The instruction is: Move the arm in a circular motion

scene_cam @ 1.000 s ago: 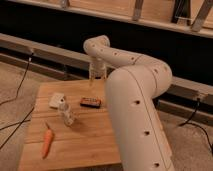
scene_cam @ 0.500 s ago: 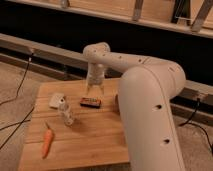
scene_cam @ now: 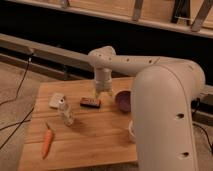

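The arm is a thick cream-white tube with dark screw holes. It fills the right foreground and reaches left over the wooden table. Its wrist joint bends downward. The pale gripper hangs from the wrist just above the table's far side, holding nothing that I can see. It sits close behind a dark snack bar and to the left of a purple bowl.
A clear bottle stands at the table's left middle beside a white packet. An orange carrot lies near the front left corner. A white object is partly hidden by the arm. Cables run along the floor at left.
The gripper has moved level over the table and shifted slightly right, ending near the snack bar. The big arm segment has swung further right in view.
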Controlling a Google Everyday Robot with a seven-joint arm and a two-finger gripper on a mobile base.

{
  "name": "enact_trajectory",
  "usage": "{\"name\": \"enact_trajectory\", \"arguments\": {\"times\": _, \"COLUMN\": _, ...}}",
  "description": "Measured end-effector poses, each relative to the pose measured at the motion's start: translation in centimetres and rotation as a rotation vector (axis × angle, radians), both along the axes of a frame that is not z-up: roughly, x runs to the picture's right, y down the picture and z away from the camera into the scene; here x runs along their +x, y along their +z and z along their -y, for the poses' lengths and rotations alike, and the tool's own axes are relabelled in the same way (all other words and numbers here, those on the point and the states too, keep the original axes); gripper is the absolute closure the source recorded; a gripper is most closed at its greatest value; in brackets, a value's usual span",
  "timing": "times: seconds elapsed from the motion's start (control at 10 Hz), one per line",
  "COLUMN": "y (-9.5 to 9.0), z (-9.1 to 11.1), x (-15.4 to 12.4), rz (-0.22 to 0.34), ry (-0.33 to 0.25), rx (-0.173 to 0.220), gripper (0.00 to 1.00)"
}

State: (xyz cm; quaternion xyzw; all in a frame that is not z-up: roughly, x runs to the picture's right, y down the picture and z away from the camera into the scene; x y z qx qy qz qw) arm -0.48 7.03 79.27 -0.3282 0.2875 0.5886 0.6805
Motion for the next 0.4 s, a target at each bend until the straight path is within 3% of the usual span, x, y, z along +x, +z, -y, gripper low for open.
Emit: {"name": "enact_trajectory", "arguments": {"times": 0.4, "y": -0.01, "z": 0.0, "x": -0.19, "rz": 0.002, "ry": -0.002, "rx": 0.0, "gripper": 0.35}}
